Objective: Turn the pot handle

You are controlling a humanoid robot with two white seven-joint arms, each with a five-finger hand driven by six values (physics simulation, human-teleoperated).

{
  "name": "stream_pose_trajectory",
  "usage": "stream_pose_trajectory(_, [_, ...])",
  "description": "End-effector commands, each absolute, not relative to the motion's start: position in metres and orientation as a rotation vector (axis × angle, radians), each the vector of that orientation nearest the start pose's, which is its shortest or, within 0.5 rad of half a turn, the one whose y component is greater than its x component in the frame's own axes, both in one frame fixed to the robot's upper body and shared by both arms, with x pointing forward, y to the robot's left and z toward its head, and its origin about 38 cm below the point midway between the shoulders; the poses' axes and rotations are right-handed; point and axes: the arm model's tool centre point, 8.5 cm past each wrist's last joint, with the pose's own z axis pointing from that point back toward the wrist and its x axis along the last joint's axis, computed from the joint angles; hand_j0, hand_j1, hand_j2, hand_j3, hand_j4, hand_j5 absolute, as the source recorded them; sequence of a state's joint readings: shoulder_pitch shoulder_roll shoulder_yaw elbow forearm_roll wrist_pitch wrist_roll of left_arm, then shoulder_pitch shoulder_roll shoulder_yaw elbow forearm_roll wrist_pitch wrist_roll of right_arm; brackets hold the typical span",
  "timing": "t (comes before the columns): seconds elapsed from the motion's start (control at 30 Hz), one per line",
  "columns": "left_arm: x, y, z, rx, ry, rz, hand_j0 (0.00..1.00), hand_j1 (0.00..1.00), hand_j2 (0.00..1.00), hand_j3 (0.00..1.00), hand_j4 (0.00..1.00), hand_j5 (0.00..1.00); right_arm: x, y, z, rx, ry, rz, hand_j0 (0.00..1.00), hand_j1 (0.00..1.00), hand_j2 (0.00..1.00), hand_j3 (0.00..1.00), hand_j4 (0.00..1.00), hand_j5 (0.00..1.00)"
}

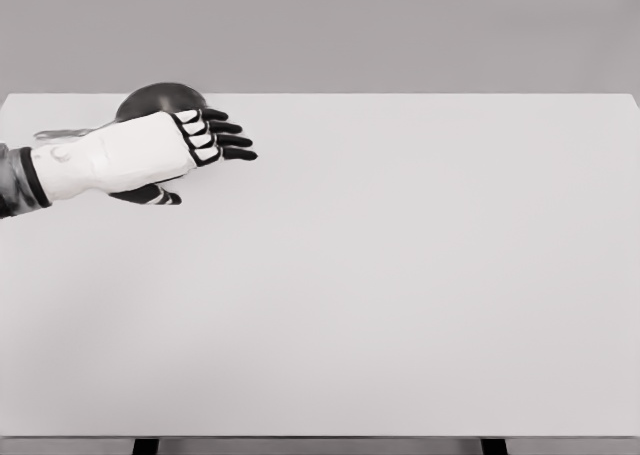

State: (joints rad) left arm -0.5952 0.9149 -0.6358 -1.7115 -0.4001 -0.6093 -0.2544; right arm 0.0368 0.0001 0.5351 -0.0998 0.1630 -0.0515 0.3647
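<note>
From the head camera, far left of the white surface [400,295], the left hand [150,155] reached in with fingers [228,140] stretched out flat and nothing in its grasp. Right behind it sat the dark pot [160,99], near the surface's back edge, mostly hidden. Its pale handle [62,132] poked out leftward, just above the wrist.

I see a matt, smooth white table [400,295], a dark pot [160,98] with a faint sheen, and my left hand [165,150] in smooth white shell with black fingers.
</note>
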Motion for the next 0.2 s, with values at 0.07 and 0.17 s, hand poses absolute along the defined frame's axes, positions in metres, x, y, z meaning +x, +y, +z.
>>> stream_pose_trajectory(0.07, [0.362,0.223,0.217,-0.247,2.191,2.657,1.0,1.0,1.0,1.0,1.0,1.0,-0.008,-0.227,-0.261,0.316,0.044,0.707,1.0,1.0,1.0,1.0,1.0,1.0])
stream_pose_trajectory(0.17, [0.359,0.22,0.209,-0.213,2.173,2.677,1.0,1.0,1.0,1.0,1.0,1.0,-0.008,-0.227,-0.261,0.316,0.044,0.707,1.0,1.0,1.0,1.0,1.0,1.0])
